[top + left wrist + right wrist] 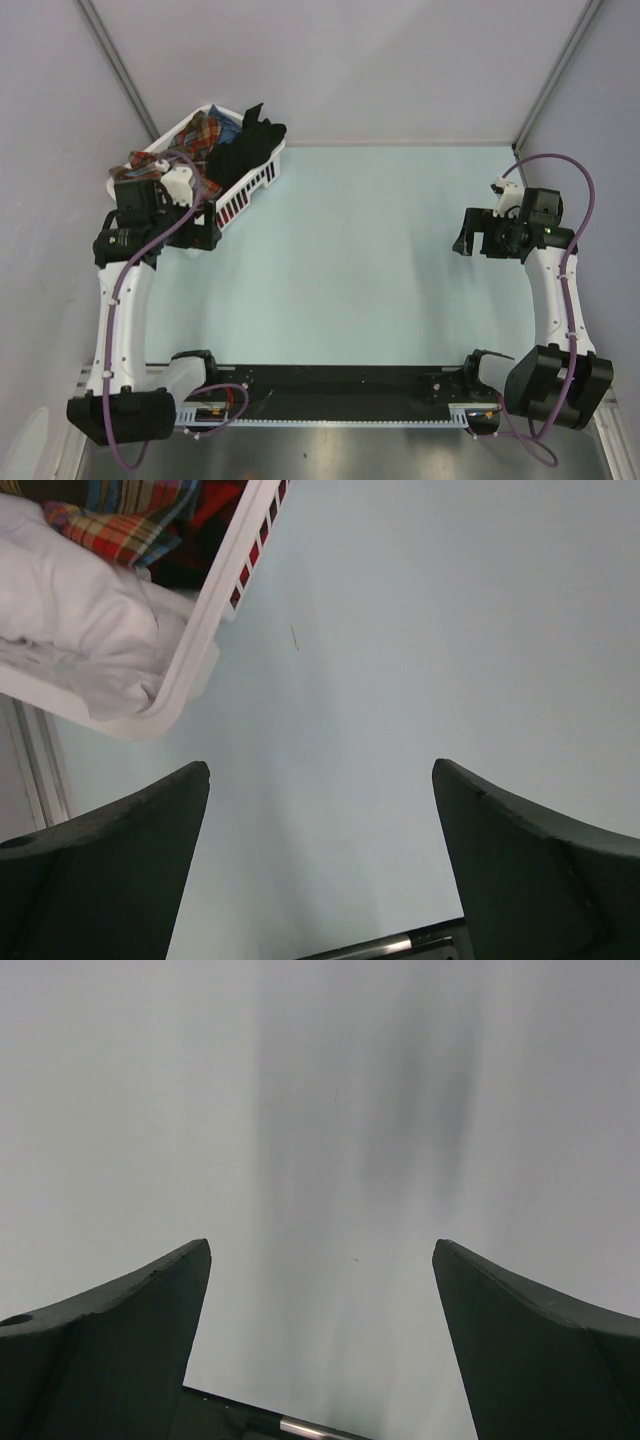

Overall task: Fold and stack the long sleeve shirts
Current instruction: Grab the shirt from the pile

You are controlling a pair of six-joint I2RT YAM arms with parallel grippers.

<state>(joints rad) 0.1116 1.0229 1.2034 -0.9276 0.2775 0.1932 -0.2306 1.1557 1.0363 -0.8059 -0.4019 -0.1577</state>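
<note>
Well, shirts (240, 152) sat heaped in the basket (243, 193) at ten o'clock.
Left gripper (320, 770) beside it, right gripper (320, 1246) at three o'clock: both gaped wide, gripping nothing.

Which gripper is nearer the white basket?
Left. The left gripper hovers right beside the basket's near corner; the right gripper is across the table, far from it.

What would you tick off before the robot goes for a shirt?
1. Left gripper open and empty: ok.
2. Right gripper open and empty: ok.
3. Shirts within reach: probably ok; black shirt and plaid shirt lie in the basket beside the left arm.
4. Left gripper over a shirt: not ok; it faces bare table beside the basket.
5. Shirts untangled: cannot tell.
</note>
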